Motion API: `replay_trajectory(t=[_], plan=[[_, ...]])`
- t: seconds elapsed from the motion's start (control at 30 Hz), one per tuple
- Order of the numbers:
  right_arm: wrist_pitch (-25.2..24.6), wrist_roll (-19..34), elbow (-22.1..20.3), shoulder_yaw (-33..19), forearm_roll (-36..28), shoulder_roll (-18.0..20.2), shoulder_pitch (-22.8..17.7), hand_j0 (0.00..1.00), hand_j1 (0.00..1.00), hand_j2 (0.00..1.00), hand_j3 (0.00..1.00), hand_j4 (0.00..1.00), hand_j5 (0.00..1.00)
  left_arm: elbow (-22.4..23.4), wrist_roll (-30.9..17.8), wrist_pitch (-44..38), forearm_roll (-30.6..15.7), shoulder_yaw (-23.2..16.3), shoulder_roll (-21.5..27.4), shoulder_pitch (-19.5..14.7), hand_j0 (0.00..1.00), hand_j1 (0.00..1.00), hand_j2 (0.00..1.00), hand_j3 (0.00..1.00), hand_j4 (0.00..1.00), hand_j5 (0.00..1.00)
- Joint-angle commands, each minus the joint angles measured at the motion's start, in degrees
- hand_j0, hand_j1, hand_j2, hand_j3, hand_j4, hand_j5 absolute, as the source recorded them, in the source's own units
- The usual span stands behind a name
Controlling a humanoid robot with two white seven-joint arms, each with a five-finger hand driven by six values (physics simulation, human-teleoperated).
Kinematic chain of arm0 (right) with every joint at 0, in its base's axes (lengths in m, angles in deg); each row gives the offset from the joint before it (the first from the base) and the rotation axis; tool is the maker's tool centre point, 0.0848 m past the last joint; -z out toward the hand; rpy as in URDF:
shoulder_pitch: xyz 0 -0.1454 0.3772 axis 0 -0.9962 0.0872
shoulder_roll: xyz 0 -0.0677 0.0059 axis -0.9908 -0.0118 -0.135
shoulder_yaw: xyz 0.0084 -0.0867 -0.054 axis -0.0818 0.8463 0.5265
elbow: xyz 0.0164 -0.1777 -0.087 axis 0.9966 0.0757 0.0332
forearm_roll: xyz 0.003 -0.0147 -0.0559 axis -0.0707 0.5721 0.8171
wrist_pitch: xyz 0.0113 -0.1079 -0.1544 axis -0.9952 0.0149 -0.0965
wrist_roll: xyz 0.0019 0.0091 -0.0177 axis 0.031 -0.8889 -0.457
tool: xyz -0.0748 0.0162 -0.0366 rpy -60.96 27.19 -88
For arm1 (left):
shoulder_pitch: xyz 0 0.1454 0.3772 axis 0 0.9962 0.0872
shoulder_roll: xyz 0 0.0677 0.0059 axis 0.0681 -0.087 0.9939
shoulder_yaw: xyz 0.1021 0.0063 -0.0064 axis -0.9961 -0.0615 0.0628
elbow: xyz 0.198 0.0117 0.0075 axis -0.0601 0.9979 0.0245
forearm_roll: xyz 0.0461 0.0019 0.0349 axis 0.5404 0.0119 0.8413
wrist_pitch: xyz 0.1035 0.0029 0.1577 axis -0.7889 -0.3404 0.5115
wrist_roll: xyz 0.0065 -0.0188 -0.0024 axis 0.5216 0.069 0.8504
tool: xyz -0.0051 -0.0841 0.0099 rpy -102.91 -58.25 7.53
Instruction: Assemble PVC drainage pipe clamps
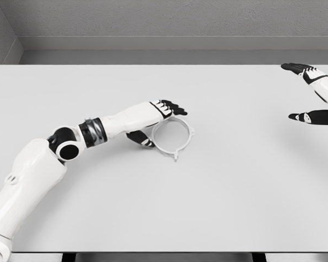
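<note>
White pipe clamp ring [172, 136] lies flat on the tabletop [218, 196], slightly right of middle. Left hand [158, 123] at the ring's left rim: fingers above it, thumb below, spread wide, grip not clear. Right hand [311, 93] near the right edge, fingers spread, holding nothing.

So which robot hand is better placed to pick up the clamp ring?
The left robot hand: it is right at the white clamp ring. The right robot hand is far off at the table's right edge.
</note>
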Motion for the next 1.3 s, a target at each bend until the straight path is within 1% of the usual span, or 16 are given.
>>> replay_trajectory(t=[0.0, 1.0, 1.27], plan=[[-0.14, -0.03, -0.03, -0.01, -0.45, 0.04, 0.00, 1.00, 1.00, 1.00, 1.00, 1.00, 1.00, 0.14, -0.04, -0.09, -0.44, 0.06, -0.38, 0.00, 1.00, 1.00, 1.00, 1.00, 1.00, 1.00], [-0.14, -0.03, -0.03, -0.01, -0.45, 0.04, 0.00, 1.00, 1.00, 1.00, 1.00, 1.00, 1.00, 1.11, 0.04, -0.09, -0.44, -0.03, -0.99, -0.97, 1.00, 1.00, 1.00, 1.00, 1.00, 1.00], [-0.14, -0.03, -0.03, -0.01, -0.45, 0.04, 0.00, 1.00, 1.00, 1.00, 1.00, 1.00, 1.00, 0.23, 0.04, -0.09, -1.23, 0.67, 0.24, -0.97, 1.00, 1.00, 1.00, 1.00, 1.00, 1.00]])
